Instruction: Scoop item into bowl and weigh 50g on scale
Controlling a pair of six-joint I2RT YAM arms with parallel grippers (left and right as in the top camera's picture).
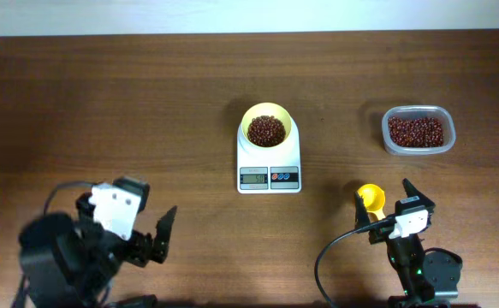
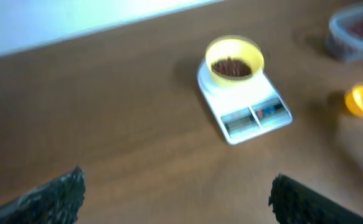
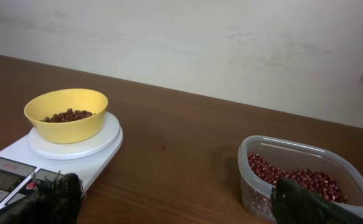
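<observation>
Mid-bench (image 1: 146, 103), in line with the gap between the two arms: the scale (image 1: 269, 161), with the bowl (image 1: 267, 108) seated on its round platform. A shallow heap of beans (image 1: 266, 131) lies in the bowl, well below the rim.

- Tub (image 1: 388, 141) of spare beans to the right, well apart from the scale.
- Yellow scoop (image 1: 371, 198) lies on the bench just beside the right end effector (image 3: 175, 186). Its handle points toward the near side, so its axis runs roughly near-to-far.
- Right end effector: fingers spread wide, nothing between them.
- Left end effector (image 2: 178, 180): likewise spread and empty, raised at the near left, well apart from the scale.

Orientation: the scale's long axis runs near-to-far. The display (image 1: 253, 178) and buttons sit at the near end facing the robot, the bowl at the far end, mouth up. The tub's long axis runs left-to-right.

Step in hand, as judged: check the reading and trim to target. The digits are too small to read in any view, so whether the load is short or over cannot be told.

Doing it well:
- Keep both arms off the platform and bowl while the reading settles.
- If short, take the scoop by its handle and lift small part-loads from the tub.
- Tip slowly over the bowl's centre and pause between pours.
- Risk: glossy beans roll, so a fast tip would scatter them or overshoot.
</observation>
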